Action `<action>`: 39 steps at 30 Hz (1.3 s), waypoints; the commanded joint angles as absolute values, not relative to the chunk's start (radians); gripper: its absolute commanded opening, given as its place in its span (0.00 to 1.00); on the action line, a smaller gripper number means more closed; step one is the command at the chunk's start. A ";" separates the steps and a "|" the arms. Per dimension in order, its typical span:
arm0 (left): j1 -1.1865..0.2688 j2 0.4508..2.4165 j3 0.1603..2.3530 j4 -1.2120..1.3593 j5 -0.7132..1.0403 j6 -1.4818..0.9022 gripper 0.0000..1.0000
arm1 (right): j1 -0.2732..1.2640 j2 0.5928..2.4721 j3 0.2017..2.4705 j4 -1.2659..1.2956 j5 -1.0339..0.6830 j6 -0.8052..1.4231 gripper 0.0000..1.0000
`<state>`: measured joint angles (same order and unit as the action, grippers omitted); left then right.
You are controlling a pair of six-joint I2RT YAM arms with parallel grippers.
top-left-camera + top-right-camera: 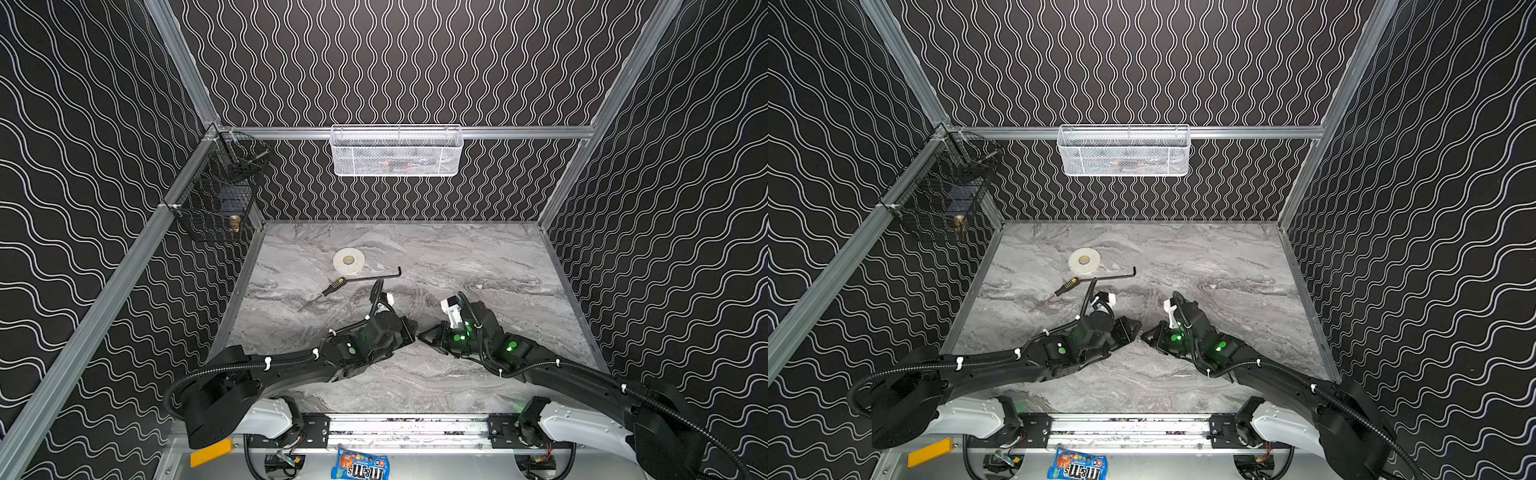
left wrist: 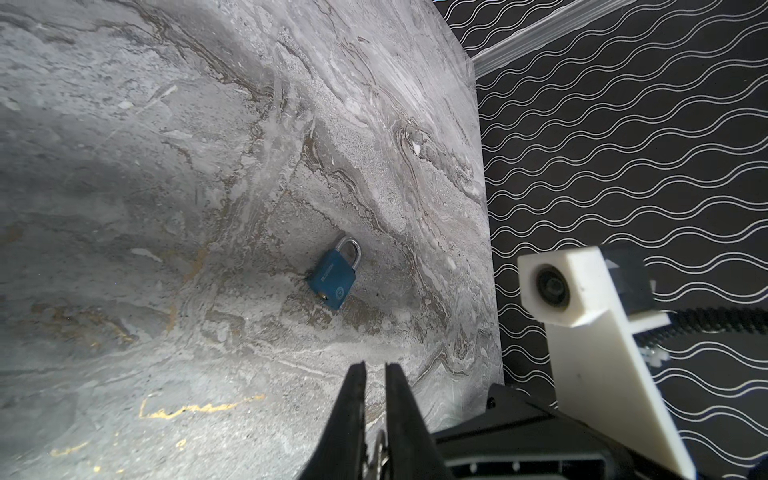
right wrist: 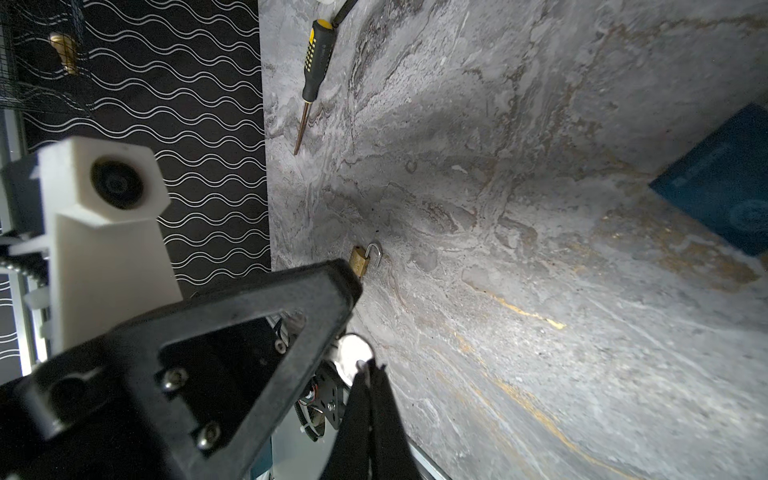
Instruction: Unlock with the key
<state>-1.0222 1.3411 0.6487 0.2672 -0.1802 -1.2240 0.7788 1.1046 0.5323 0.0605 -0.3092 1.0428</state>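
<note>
Nearest lies a blue M&M's candy bag (image 1: 360, 467). The right gripper (image 3: 370, 368) pinches a small silver key (image 3: 353, 347). The left gripper (image 2: 375, 365) has its jaws narrow beside the key, and I cannot tell whether it grips. Right of both, on the grey marble table (image 2: 166, 208), lies a blue metal padlock (image 2: 332, 279). A loose handover could drop the key. At the far wall, the white mesh basket (image 1: 397, 129) has unclear contents, and the black wire basket (image 1: 195, 232) holds a brass-coloured piece (image 1: 235, 223).

Left wrist view: metal piece (image 2: 379, 451) low between left gripper (image 2: 375, 365) fingers, mostly hidden, cut by frame edge; grip on it unclear. Right wrist view: blue padlock (image 3: 719, 183) blurred and cut by frame edge; brass padlock (image 3: 360, 258) body half hidden behind that gripper's finger; shiny round bit (image 3: 352, 351) at right gripper (image 3: 370, 368) tips, too blurred to name. Both top views: arms (image 1: 291, 365) at lower centre cover both padlocks; white basket (image 1: 453, 153), upper centre, contents blurred; candy bag (image 1: 360, 467) cut by bottom edge.
</note>
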 commanded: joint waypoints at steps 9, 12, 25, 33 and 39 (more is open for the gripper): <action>-1.023 1.338 0.647 0.293 -0.197 -1.200 0.00 | 0.778 1.104 0.543 0.113 -0.320 1.063 0.00; -1.022 1.329 0.651 0.293 -0.199 -1.158 0.00 | 0.777 1.086 0.542 0.112 -0.312 1.047 0.13; -0.822 1.326 0.772 0.327 0.259 -0.738 0.00 | 0.636 0.939 0.624 0.054 -0.480 0.709 0.58; -0.808 1.323 0.895 0.234 0.398 -0.554 0.00 | 0.543 0.942 0.667 0.055 -0.652 0.575 0.61; -0.806 1.326 0.918 0.234 0.434 -0.535 0.00 | 0.502 0.940 0.636 0.145 -0.755 0.557 0.56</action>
<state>-0.8093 1.3258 0.9089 0.2226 0.3859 -0.5869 0.5087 0.9409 0.6476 0.0689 -0.6697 0.5949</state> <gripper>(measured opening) 0.054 0.566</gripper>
